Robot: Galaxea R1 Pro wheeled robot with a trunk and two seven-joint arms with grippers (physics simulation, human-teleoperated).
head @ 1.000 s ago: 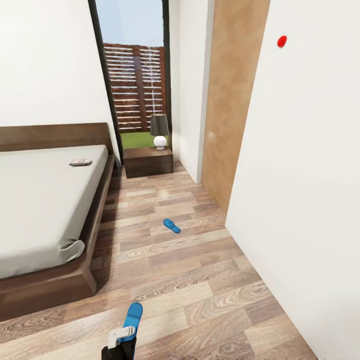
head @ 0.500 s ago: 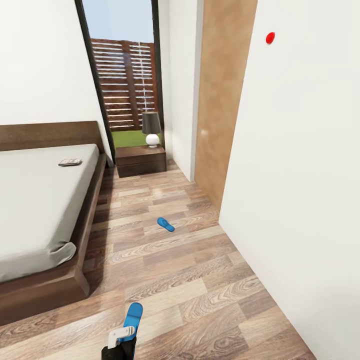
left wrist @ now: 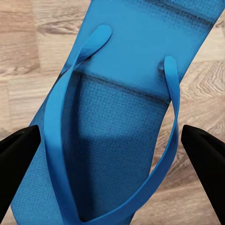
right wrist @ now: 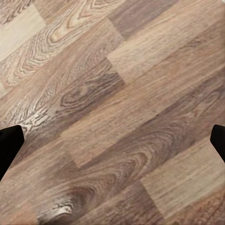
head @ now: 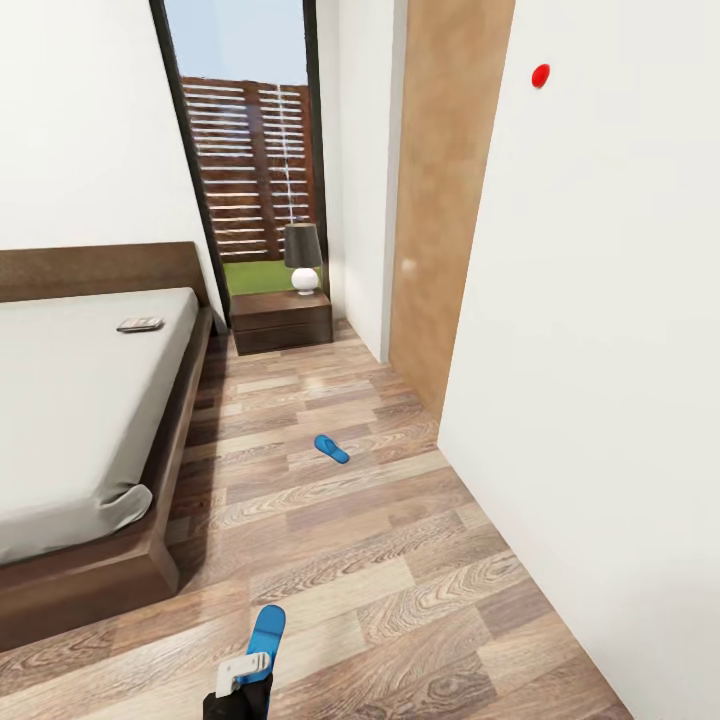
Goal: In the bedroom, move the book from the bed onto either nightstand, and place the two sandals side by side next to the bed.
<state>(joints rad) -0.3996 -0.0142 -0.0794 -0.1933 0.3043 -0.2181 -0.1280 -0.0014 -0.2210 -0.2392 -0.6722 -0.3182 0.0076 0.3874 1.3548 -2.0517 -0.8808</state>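
Note:
My left gripper point(head: 246, 668) is shut on one blue sandal point(head: 266, 630) low in the head view, above the plank floor. In the left wrist view this sandal point(left wrist: 117, 93) spans the gap between the black fingertips point(left wrist: 16, 164), straps up. The other sandal point(head: 331, 448) lies on the floor ahead, between the bed point(head: 90, 570) and the right wall. The book point(head: 139, 324) rests on the off-white mattress near the headboard. A nightstand point(head: 282, 320) stands beside the bed's head. My right gripper point(right wrist: 112, 140) is open over bare floor.
A lamp point(head: 303, 258) with a dark shade sits on the nightstand, in front of a tall black-framed window point(head: 250, 150). A white wall point(head: 600, 380) and a tan wood panel point(head: 445, 200) close the right side. Plank floor point(head: 400, 560) runs between bed and wall.
The whole view shifted a little between one second ago and half a second ago, so the camera moved; since then nothing has changed. The held sandal stayed in my left gripper.

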